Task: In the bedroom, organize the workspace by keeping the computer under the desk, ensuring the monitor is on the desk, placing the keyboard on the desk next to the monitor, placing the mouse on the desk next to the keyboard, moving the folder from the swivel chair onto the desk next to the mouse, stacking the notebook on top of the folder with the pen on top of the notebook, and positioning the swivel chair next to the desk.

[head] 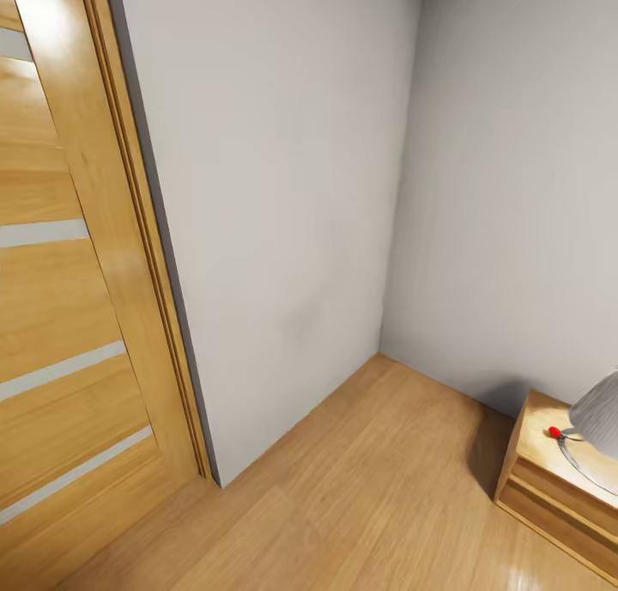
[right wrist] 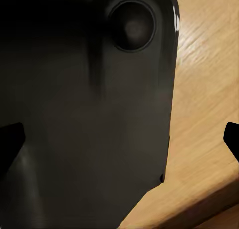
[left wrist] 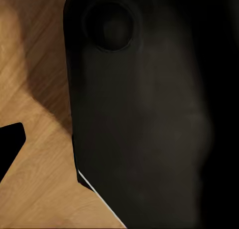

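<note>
A corner of the bedroom was seen in the head view: a wooden door (head: 64, 273) at the left of the frame, pale grey walls (head: 283, 213) in the middle, the light wood floor (head: 360, 496) below. At the lower right, a low wooden cabinet (head: 549, 479) carried a grey lamp shade (head: 598, 415) and a small red thing (head: 554, 432). In both wrist views a dark body of the robot (left wrist: 149, 119) was shown over the floor, with black finger tips (left wrist: 10, 144) at the edges; whether the grippers were apart or together could not be told.
</note>
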`<state>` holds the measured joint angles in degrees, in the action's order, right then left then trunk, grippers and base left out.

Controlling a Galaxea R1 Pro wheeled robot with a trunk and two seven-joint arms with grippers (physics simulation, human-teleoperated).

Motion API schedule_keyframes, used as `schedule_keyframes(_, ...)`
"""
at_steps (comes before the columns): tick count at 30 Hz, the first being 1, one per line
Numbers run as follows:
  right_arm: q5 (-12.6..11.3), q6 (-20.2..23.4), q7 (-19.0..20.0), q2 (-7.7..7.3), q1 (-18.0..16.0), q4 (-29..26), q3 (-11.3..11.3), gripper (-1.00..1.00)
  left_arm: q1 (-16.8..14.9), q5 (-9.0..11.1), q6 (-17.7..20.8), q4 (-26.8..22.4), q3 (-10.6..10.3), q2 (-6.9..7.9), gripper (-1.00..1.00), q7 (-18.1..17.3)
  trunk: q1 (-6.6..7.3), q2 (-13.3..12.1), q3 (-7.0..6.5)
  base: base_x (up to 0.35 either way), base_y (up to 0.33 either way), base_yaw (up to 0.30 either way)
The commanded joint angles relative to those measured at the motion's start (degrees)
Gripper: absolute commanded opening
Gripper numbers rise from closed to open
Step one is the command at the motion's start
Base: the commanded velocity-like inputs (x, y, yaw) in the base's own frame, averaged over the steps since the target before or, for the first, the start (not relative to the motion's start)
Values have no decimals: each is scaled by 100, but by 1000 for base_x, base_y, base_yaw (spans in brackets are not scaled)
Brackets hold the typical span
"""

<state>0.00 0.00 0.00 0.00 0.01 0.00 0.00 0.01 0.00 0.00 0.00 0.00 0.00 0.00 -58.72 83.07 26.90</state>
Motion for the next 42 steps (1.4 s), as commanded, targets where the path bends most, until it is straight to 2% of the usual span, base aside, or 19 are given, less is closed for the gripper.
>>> schedule_keyframes(1, 33, -33, -33, 33, -34, -33, 33, 100, -10, 33, -33, -33, 33, 13, 100, 18, 0, 1, 3, 0, 0, 0)
schedule_keyframes(5, 88, -162, -161, 162, -111, -164, 165, 100, -2, 161, -162, -162, 131, -117, 100, -14, 66, -119, -51, 0, 0, 0)
schedule_keyframes(10, -39, -233, -63, 100, -136, -55, 0, 100, 4, 20, -64, -130, -26, -278, 100, 5, 175, -320, -141, 0, 0, 0)
schedule_keyframes(15, -64, -217, 98, 88, -141, -35, -79, 100, 4, -120, 68, -123, -51, -438, 100, 9, 285, -520, -231, 0, 0, 0)
schedule_keyframes(23, -27, -349, 123, 88, -141, -29, -52, 100, 1, -108, 84, -123, -45, -439, 100, 26, 461, -841, -374, 0, 0, 0)
schedule_keyframes(24, -27, -1124, 123, 88, -141, -25, -52, 100, 1, -107, 84, -123, -44, -439, 100, 26, 483, -881, -392, 0, 0, 0)
schedule_keyframes(29, -38, -1306, 117, 94, -141, -24, -55, 100, 2, -94, 87, -123, -29, -434, 100, 26, 593, -1082, -482, 0, 0, 0)
schedule_keyframes(30, -49, -1860, 115, 104, -141, -1, -61, 100, 0, -79, 88, -130, -18, -427, 100, 26, 615, -1122, -500, 0, 0, 0)
schedule_keyframes(32, -46, -2126, 110, 109, -141, 14, -61, 100, 0, -74, 85, -133, -18, -424, 100, 26, 659, -1202, -536, 0, 0, 7)
schedule_keyframes(40, -47, -2398, 104, 111, -141, 6, -52, 100, 1, -69, 72, -158, -11, -418, 100, 26, 834, -1523, -700, 0, 0, 126)
schedule_keyframes(42, -44, -2658, 98, 114, -141, -39, -46, 100, -1, -72, 65, -277, -12, -416, 100, 26, 878, -1603, -750, 0, 0, 179)
